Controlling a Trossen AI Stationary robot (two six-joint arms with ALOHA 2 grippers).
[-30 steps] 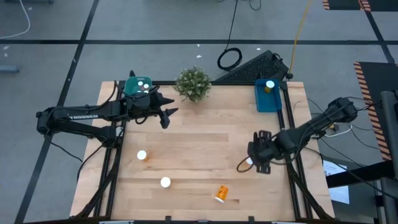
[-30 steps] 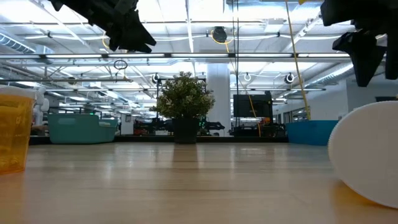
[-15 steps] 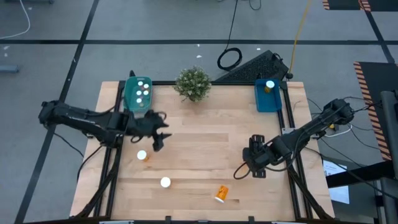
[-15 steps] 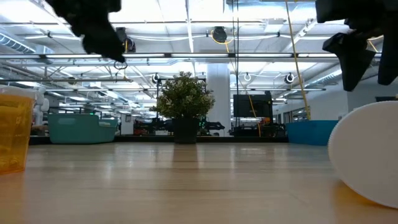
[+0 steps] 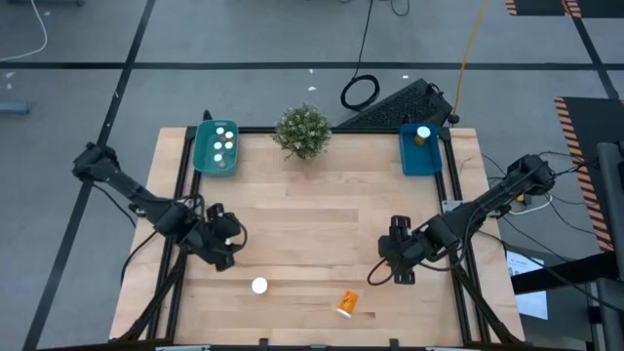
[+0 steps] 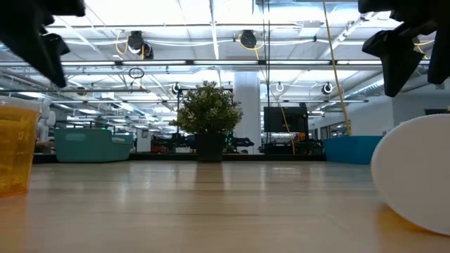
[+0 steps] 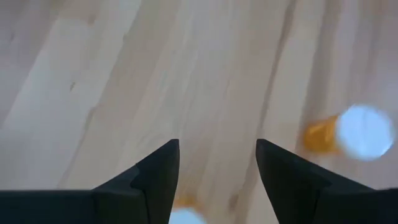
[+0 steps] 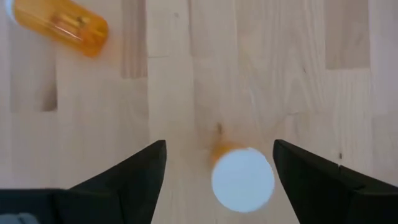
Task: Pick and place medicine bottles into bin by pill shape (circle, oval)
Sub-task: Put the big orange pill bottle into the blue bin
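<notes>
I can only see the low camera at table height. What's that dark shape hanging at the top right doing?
Observer: That's the right pincer. Its wrist camera shows it open, with an upright white-capped bottle on the wood between its fingers.
Visitor: Fun! Has anything been sorted yet? I only see two bin walls far back.
Observer: Yes. From above, the teal bin at the far left corner holds about five white caps, and the blue bin at the far right holds one bottle.
</notes>
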